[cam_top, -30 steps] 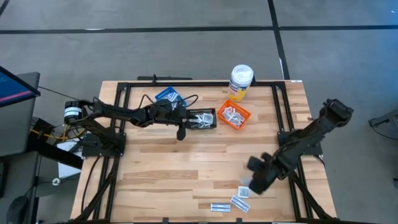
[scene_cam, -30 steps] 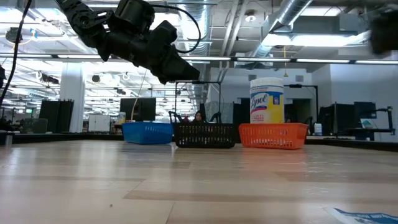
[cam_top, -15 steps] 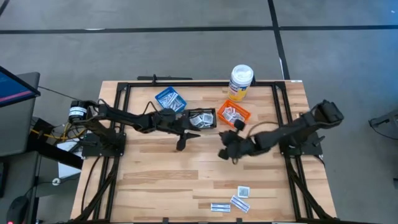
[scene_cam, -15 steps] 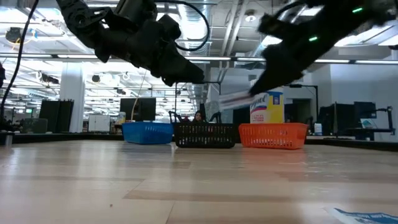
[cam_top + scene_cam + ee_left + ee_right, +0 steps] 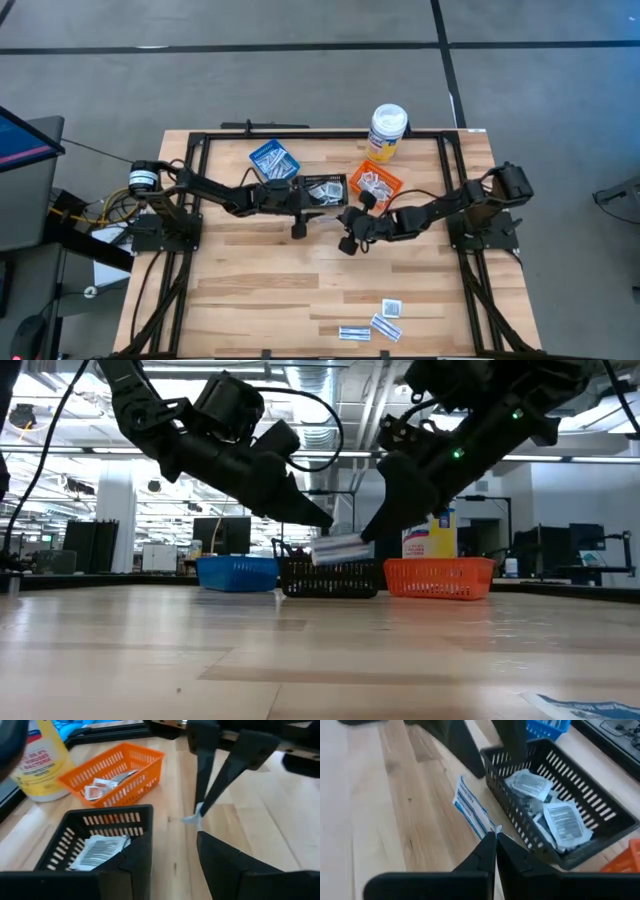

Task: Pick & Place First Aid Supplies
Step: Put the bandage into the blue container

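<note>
The right gripper [image 5: 491, 836] pinches a bandage strip [image 5: 472, 811] by its end, just outside the black basket's [image 5: 520, 827] near wall. The left gripper [image 5: 298, 229] hovers beside it, fingers spread, over bare table [image 5: 270, 290].

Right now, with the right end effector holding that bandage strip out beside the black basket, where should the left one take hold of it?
Grip the bandage strip at its free far end, which sticks out level from the right end effector shut on one end. Come from the black basket side, where the open left end effector waits, jaws across the flat faces.
</note>
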Action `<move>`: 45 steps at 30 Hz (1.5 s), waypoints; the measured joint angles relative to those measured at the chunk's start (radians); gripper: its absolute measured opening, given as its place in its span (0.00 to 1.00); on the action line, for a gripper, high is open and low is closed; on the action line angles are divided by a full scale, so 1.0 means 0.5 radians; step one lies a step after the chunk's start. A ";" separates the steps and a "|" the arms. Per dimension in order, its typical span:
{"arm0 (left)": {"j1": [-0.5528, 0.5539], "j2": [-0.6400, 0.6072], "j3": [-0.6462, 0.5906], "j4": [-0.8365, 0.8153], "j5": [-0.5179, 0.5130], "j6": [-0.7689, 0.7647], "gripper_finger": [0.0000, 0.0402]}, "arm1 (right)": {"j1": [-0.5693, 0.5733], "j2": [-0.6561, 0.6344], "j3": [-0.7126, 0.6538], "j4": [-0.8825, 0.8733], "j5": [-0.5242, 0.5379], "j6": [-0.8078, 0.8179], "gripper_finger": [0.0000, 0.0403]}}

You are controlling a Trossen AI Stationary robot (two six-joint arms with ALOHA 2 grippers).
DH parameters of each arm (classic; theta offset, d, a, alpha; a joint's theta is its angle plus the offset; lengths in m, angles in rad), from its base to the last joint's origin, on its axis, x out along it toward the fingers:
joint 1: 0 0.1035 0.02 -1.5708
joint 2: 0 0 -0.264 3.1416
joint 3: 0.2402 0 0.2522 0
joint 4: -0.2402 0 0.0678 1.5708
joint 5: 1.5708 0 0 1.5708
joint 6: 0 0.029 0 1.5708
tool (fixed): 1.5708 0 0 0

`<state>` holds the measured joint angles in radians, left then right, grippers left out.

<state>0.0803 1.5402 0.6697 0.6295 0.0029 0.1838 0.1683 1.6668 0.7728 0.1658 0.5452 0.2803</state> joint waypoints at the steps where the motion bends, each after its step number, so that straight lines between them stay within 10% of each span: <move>1: -0.001 0.000 0.000 0.000 0.009 -0.001 0.39 | 0.000 0.007 -0.001 0.004 0.002 -0.006 0.01; 19: -0.002 0.011 0.001 -0.039 0.115 -0.175 0.35 | -0.042 0.004 0.000 0.199 0.006 -0.058 0.01; 28: -0.002 0.011 0.001 -0.046 0.115 -0.170 0.12 | -0.050 0.003 0.000 0.254 0.006 -0.105 0.03; 45: -0.001 0.011 0.001 -0.045 0.156 -0.034 0.02 | -0.056 0.000 0.222 -0.003 -0.190 -0.466 0.40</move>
<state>0.0799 1.5459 0.6701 0.6071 0.0807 0.1668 0.1406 1.6669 0.8837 0.1643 0.4504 0.0474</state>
